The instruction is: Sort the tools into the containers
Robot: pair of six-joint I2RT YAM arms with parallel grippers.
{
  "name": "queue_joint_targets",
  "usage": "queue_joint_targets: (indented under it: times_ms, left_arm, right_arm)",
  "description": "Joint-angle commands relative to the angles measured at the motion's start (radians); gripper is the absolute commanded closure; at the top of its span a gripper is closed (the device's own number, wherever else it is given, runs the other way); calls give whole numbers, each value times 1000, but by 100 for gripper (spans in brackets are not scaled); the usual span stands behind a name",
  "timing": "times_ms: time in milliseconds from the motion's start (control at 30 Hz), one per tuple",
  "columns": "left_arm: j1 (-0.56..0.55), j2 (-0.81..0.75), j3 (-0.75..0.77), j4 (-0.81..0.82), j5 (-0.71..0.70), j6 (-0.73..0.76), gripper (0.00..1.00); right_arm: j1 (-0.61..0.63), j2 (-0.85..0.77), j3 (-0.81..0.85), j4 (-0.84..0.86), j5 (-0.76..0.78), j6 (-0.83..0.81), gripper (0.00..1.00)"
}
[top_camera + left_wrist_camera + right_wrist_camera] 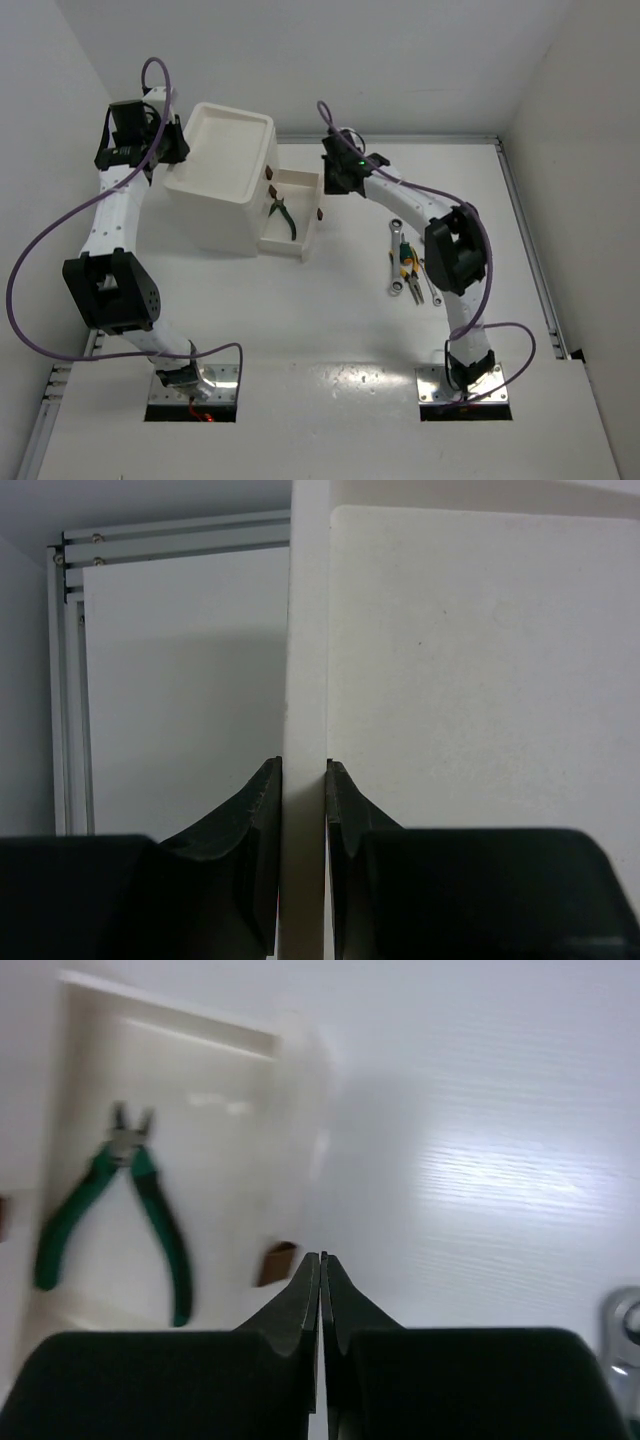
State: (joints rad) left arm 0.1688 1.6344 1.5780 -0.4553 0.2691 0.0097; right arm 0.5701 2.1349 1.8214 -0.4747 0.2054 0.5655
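The white cabinet (215,205) stands at the back left, with its shallow top tray (232,140) bare. One drawer (303,190) is pulled out to the right, and green-handled pliers (283,216) lie in it; they also show in the right wrist view (150,1200). My left gripper (176,150) is shut on the cabinet's left wall (305,660), one finger on each side. My right gripper (336,182) is shut and empty just right of the drawer's front, near its red-brown handle (275,1263). Yellow-handled pliers (408,268), silver wrenches (396,287) and a short screwdriver (398,248) lie on the table.
The loose tools lie close to my right arm's elbow (452,250). A metal rail (530,250) runs along the table's right edge, and another (70,680) runs left of the cabinet. A second drawer handle (270,175) shows on the cabinet's right face.
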Motion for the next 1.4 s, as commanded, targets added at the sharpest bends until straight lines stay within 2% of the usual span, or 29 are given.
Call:
queue_joint_targets:
  times_ms: [0,200,500,900,1367]
  left_arm:
    - [-35,82,-27,-134,68,-65,100]
    - [-35,82,-27,-134,68,-65,100]
    - [-35,62,-67,-125,78,-74,100]
    - [-54,62,-88,-125,116,-65,100]
    - [-63,90,-67,-125,125,-65,100]
  right_arm:
    - [-76,-43,-91,-22,0,13,100]
    - [-121,6,-140,-22,-164,59,100]
    - [-121,160,-42,54,-495,163,100]
    - [-82,263,101,171,-598,272,100]
    - [-10,324,142,268,-704,359,100]
